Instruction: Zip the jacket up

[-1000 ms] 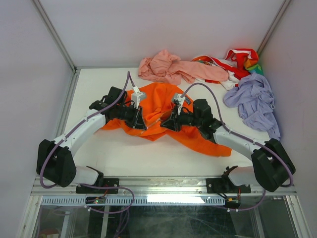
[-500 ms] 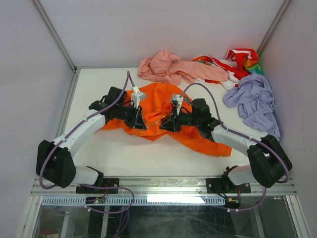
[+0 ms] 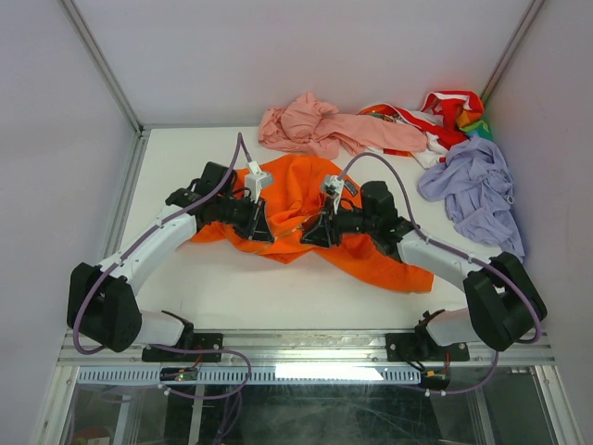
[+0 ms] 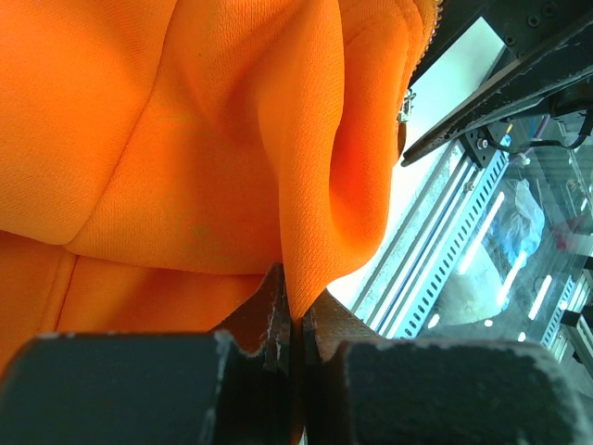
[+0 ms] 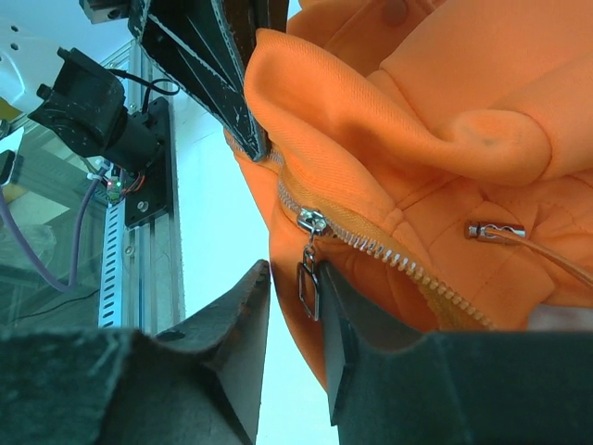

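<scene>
The orange jacket (image 3: 296, 199) lies crumpled mid-table. My left gripper (image 3: 260, 229) is shut on a fold of its lower hem, which shows pinched between the jaws in the left wrist view (image 4: 306, 185). My right gripper (image 3: 313, 233) is open at the jacket's front edge. In the right wrist view the metal zipper slider and its hanging pull tab (image 5: 309, 278) sit between the open fingers, the tab against the right finger (image 5: 343, 324). The zipper teeth (image 5: 408, 264) run down to the right. A metal drawcord tip (image 5: 496, 231) lies on the fabric.
A pale pink garment (image 3: 320, 128) lies at the back. A red, white and multicoloured garment (image 3: 445, 113) lies at the back right. A lilac garment (image 3: 477, 190) lies at the right. A metal frame rail (image 3: 306, 348) runs along the near edge.
My right gripper has shifted slightly toward the jacket's front edge, its forearm swinging a little. The left arm and the jacket have hardly moved.
</scene>
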Controlling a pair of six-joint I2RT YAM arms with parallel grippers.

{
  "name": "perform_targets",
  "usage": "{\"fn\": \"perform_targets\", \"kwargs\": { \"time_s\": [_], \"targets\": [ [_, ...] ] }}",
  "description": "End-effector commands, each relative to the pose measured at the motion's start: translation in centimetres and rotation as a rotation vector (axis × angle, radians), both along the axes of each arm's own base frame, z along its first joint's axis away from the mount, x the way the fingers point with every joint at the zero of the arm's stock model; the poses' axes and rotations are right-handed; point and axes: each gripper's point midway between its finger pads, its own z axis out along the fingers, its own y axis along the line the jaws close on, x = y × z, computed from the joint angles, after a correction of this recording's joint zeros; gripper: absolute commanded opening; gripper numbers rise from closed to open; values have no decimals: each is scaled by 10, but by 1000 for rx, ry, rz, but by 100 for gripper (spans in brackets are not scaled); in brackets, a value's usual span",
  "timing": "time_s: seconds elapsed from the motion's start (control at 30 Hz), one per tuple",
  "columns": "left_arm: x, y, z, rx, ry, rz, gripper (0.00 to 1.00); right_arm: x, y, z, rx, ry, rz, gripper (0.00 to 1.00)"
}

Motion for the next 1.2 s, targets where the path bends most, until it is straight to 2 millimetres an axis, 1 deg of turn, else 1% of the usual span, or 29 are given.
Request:
{"fn": "perform_targets", "kwargs": {
  "time_s": [0.0,0.13,0.2,0.37,0.5,0.53,0.6,0.63,0.67,0.73,0.83,0.93,1.0,1.1,1.17],
  "targets": [
    [4,-1,15,-35,-59,-3,0,6,3,39,74,-86,20,31],
    [5,-1,16,-34,-64,-2,0,8,1,41,79,-84,10,30],
    [4,-1,15,-33,-62,-3,0,9,0,42,81,-85,7,27],
    [5,-1,15,-34,-62,-4,0,10,-1,39,76,-78,0,15],
    [6,-1,17,-35,-64,-3,0,12,-1,38,71,-81,-7,0],
    [5,-1,17,-36,-64,-3,0,13,-2,37,64,-87,-17,0],
    [4,0,17,-32,-63,-1,0,24,-7,35,26,-116,-78,0],
    [4,1,17,-26,-60,0,0,33,-11,32,-10,-137,-129,0],
    [3,3,17,-16,-65,4,0,43,-20,28,-64,-148,-201,0],
    [3,7,16,8,-69,15,0,67,-39,29,-153,-209,-358,0],
    [3,12,16,37,-80,28,0,96,-74,44,-239,-308,-587,0],
    [3,14,19,49,-92,35,0,113,-103,60,-299,-384,-750,0],
    [3,16,21,53,-100,38,0,124,-126,61,-376,-403,-874,0],
    [6,17,25,59,-119,49,0,133,-157,62,-466,-425,-1018,0],
    [7,18,28,60,-133,55,0,134,-169,66,-480,-433,-1073,0]
  ]
}}
